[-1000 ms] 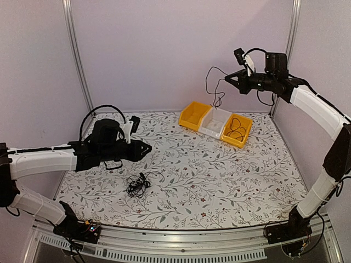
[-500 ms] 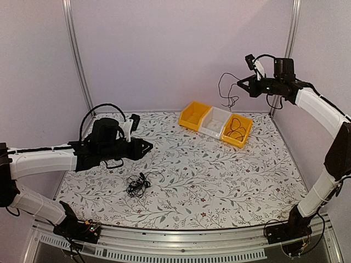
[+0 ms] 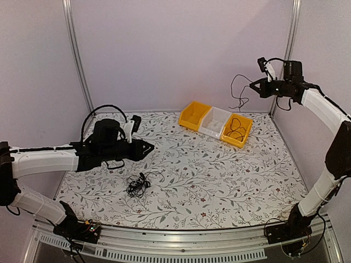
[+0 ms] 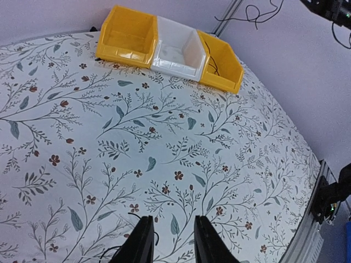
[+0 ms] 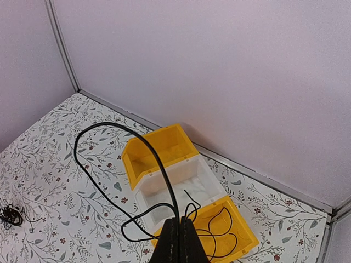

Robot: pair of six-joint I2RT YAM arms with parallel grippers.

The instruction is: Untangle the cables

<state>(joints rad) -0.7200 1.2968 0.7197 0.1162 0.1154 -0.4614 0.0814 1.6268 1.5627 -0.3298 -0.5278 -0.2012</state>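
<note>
— Where's the right gripper (image 3: 254, 86)?
— Upper right of the overhead view, high off the table (image 3: 219, 181). I've got its fingers pinched tight on one thin black cable (image 5: 174, 208), which hangs down in loose loops.
— And the left gripper (image 4: 170, 242)?
— Centre left, fingers partly apart with nothing between them. A tangled clump (image 3: 137, 185) lies on the table just below it in the frame. Another wire (image 3: 237, 129) sits inside the right-hand yellow bin (image 3: 232, 142).
</note>
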